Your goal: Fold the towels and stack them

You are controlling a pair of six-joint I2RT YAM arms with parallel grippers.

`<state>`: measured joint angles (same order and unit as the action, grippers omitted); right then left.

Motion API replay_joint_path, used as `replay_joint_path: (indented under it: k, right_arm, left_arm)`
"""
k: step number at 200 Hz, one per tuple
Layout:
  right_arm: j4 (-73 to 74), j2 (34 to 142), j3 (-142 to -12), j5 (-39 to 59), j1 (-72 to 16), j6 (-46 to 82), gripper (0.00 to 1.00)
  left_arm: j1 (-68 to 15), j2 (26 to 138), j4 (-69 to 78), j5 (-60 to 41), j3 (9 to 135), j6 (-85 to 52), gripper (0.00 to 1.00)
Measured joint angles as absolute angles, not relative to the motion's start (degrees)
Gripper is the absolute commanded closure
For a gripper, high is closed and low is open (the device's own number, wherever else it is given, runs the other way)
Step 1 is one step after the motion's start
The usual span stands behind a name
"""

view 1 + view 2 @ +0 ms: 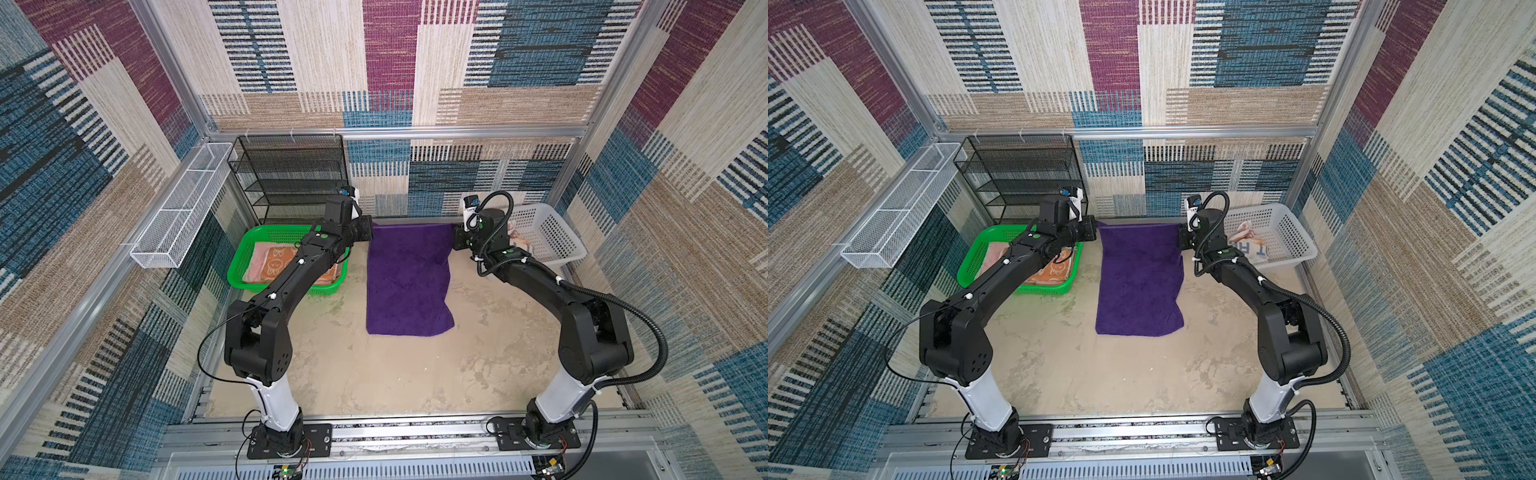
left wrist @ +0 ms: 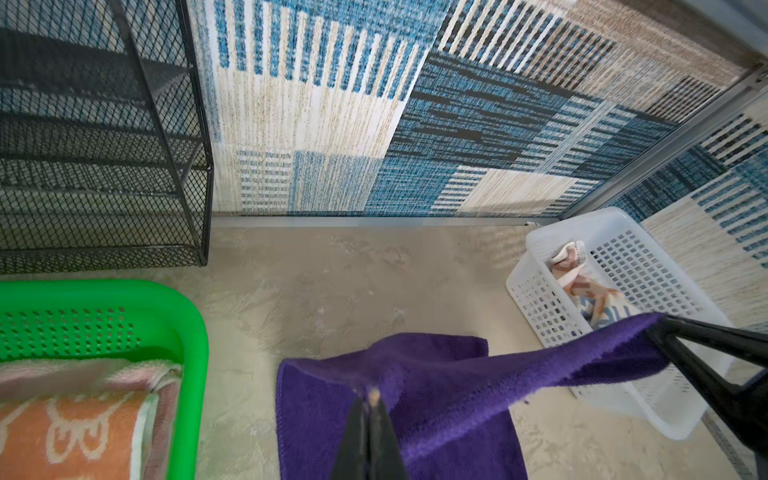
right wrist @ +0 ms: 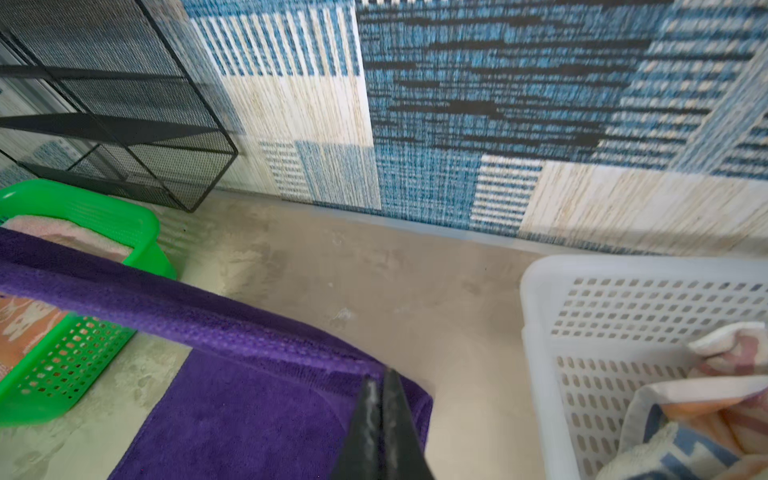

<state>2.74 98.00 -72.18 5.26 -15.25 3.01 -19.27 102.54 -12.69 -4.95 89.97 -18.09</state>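
Your left end effector (image 2: 370, 397) and right end effector (image 3: 379, 376) clamp the lifted far corners of the purple towel (image 1: 409, 286); open worktop (image 1: 374, 374) in front of it.

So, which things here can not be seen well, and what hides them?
- pink towel: both top views, mostly under the orange towel and left arm; folds unclear.
- lettered towel: crumpled in the white basket, right arm covers part; letters partly hidden.
- purple towel, far corners: both top views, under both arms.
- green basket: right wrist view, cut by the edge, blurred.
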Motion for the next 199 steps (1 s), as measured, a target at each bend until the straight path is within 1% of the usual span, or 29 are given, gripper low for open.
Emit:
replay_joint_path:
  k: [42,113,169,199]
  right_arm:
    - [1.6,93.9,-65.1,8.5,-15.2,5.0,1.00]
    - [-2.8,79.9,-52.2,14.9,-15.4,7.5,1.00]
    - [-5.2,70.9,-42.2,19.1,-16.7,10.8,1.00]
    - [-5.8,67.9,-36.4,20.1,-17.7,13.3,1.00]
  left_arm:
    - [-19.3,99.9,-14.7,-7.4,83.9,-20.7,1.00]
    - [-19.6,89.1,-19.6,-12.2,74.6,-23.9,1.00]
    - [-20.9,81.2,-21.4,-12.9,65.0,-26.0,1.00]
    - [-21.8,79.7,-20.4,-13.9,58.7,-28.3,1.00]
